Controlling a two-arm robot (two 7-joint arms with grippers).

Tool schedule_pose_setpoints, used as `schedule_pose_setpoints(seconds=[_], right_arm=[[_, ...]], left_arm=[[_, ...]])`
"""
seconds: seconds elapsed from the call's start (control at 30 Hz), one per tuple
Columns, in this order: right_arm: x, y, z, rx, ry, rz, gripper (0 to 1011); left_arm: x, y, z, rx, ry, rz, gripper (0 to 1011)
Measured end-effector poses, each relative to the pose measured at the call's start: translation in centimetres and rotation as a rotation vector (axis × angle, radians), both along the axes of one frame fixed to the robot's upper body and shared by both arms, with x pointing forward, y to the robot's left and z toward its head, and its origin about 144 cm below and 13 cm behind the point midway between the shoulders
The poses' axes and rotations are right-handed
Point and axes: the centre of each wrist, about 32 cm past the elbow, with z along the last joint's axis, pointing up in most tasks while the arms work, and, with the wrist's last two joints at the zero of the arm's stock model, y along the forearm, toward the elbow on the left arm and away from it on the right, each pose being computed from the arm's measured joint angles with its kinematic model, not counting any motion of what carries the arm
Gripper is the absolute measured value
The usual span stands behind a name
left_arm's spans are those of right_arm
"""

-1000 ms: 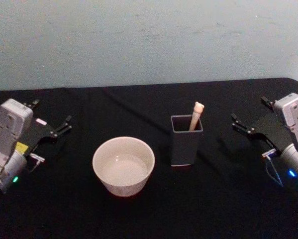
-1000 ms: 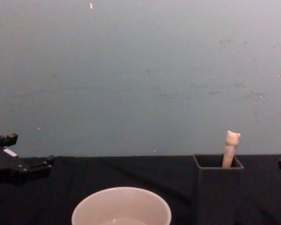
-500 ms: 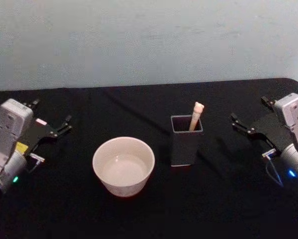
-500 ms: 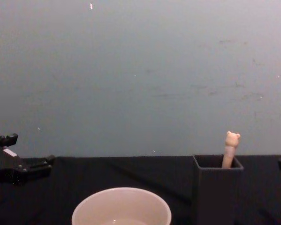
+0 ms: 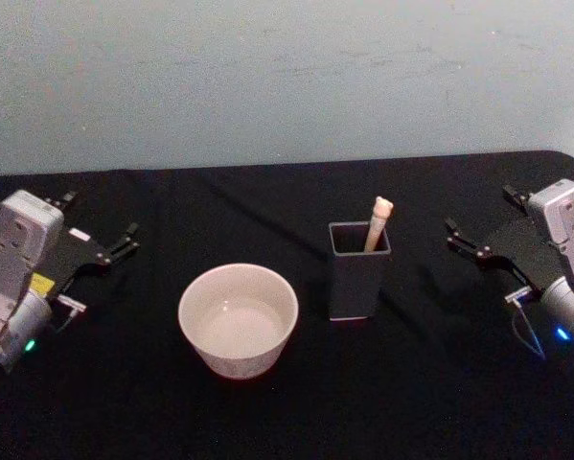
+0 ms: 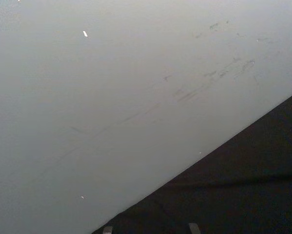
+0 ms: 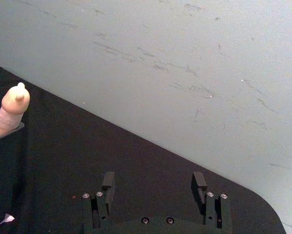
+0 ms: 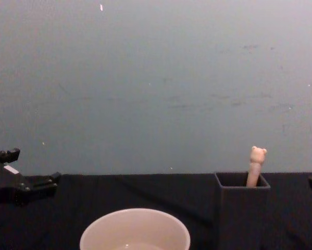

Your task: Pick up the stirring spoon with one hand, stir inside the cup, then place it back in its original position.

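The cup looks like smooth glossy ceramic, the holder matt grey plastic, the spoon handle smooth and dull, the surface matt black cloth, the wall scuffed matt paint.

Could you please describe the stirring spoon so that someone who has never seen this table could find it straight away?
On the black table, look right of the wide cream cup to the small dark grey square holder. The spoon stands inside it, its cream handle poking above the rim. It alone is slim and topped by a tiny bear head.
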Motion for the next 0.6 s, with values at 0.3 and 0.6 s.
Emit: schedule_pose_setpoints(seconds=[0.3,0.6], right_arm=[[0.0,0.0,0.0,0.0,0.0,0.0,1000],[-0.6,-1.4,1.1,0.073,0.045,0.057,1002]], left_arm=[[0.0,0.0,0.0,0.0,0.0,0.0,1001],[0.0,0.0,0.0,0.0,0.0,0.0,1001]])
